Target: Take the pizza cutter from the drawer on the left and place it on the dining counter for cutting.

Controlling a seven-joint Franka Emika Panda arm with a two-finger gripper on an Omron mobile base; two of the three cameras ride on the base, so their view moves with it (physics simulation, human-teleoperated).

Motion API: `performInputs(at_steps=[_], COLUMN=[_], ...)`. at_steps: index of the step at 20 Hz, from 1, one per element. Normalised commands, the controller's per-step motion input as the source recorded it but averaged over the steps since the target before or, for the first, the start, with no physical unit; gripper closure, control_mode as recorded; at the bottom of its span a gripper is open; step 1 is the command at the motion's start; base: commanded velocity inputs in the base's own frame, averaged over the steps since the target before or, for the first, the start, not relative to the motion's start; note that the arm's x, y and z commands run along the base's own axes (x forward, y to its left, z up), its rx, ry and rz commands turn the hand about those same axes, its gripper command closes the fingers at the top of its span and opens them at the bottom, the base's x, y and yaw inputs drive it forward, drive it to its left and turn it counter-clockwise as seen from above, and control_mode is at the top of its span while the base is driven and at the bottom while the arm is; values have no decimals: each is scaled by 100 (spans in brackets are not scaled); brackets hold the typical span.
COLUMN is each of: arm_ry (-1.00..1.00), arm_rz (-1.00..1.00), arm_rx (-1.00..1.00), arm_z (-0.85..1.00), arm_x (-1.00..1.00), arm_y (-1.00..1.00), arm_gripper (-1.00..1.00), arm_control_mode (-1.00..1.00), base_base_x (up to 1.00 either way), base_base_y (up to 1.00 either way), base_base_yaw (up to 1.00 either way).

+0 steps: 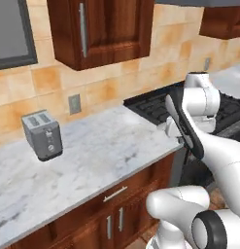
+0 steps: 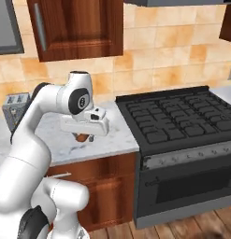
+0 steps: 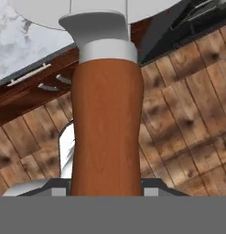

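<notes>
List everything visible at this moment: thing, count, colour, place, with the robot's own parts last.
pizza cutter: one, reddish-brown wooden handle, silver collar and blade, held in the gripper, above the floor in front of the cabinets.
toaster: one, grey, on the worktop by the tiled wall.
marble worktop: one, white with grey veins, against the orange tiles.
stove: one, black, right of the worktop.
drawer: one, dark wood with silver bar handle, under the worktop, closed.
upper cabinet: dark wood, on the wall.
wall outlet: one, grey, on the tiles.
floor: brown wood planks.
gripper: one, white with dark fingers, shut on the cutter's handle.
</notes>
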Motion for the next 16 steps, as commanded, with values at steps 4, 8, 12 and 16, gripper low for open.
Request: performInputs(at_steps=[4,8,12,16], arm_ry=[0,0,0,0], arm_rz=[0,0,0,0], arm_rx=[0,0,0,0], arm_z=[0,0,0,0], arm_x=[0,0,0,0], arm_y=[0,0,0,0], arm_gripper=[100,100,100,100], arm_control_mode=[100,100,100,100], base_base_x=[0,0,7,30], base_base_y=[-16,-49,-99,-96], base_base_yaw=[-94,-85,-70,-63])
